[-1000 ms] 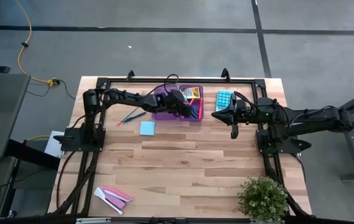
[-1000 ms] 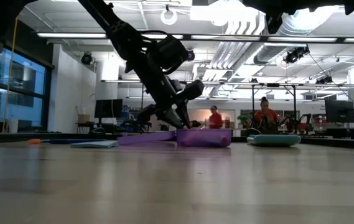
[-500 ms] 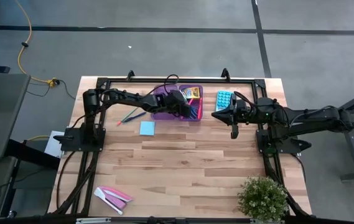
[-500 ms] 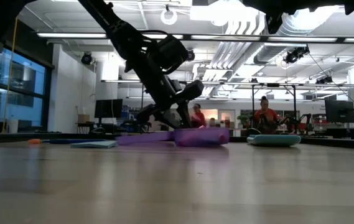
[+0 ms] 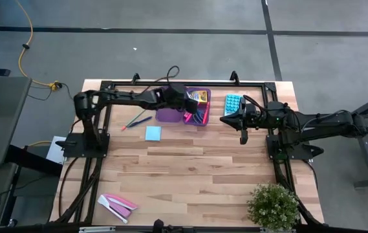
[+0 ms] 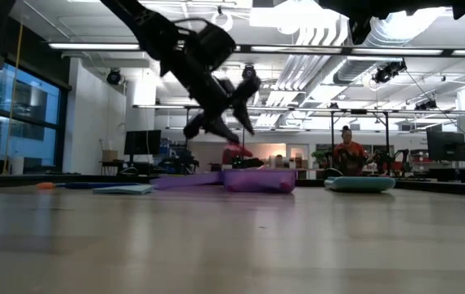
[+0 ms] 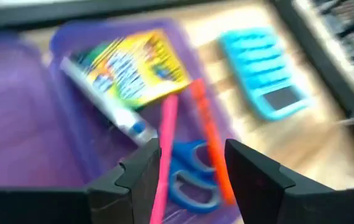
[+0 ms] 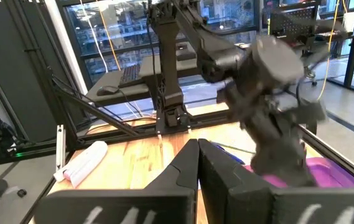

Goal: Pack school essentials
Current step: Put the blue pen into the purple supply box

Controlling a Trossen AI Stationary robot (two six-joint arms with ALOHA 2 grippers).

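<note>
The left end effector (image 5: 187, 102) hangs above the purple case (image 5: 171, 115) at the far middle of the surface (image 5: 203, 168), lifted clear of it in the low view. Its fingers (image 7: 140, 174) stand apart with nothing between them; the left wrist view looks down through the gap into the case.

Inside the case lie the yellow crayon box (image 7: 133, 62), a white-and-blue glue stick (image 7: 105, 102) beside it, a pink marker (image 7: 166, 134), an orange marker (image 7: 208, 140) and the blue-handled scissors (image 7: 192, 174). In the high view the crayon box sits at the far right corner of the case, with the markers and scissors nearer.

Left of the case, on the bare wood, lie the green and blue pencils (image 5: 135, 121), and just nearer than them the light-blue square notepad (image 5: 152, 133). Right of the case lies the light-blue calculator (image 5: 233, 103).

The right end effector (image 5: 240, 122) waits near the calculator, its fingers (image 8: 192, 165) pressed together and empty. Flat pink-and-white pieces (image 5: 118, 205) lie at the near left corner, and a potted plant (image 5: 273, 206) stands at the near right.
</note>
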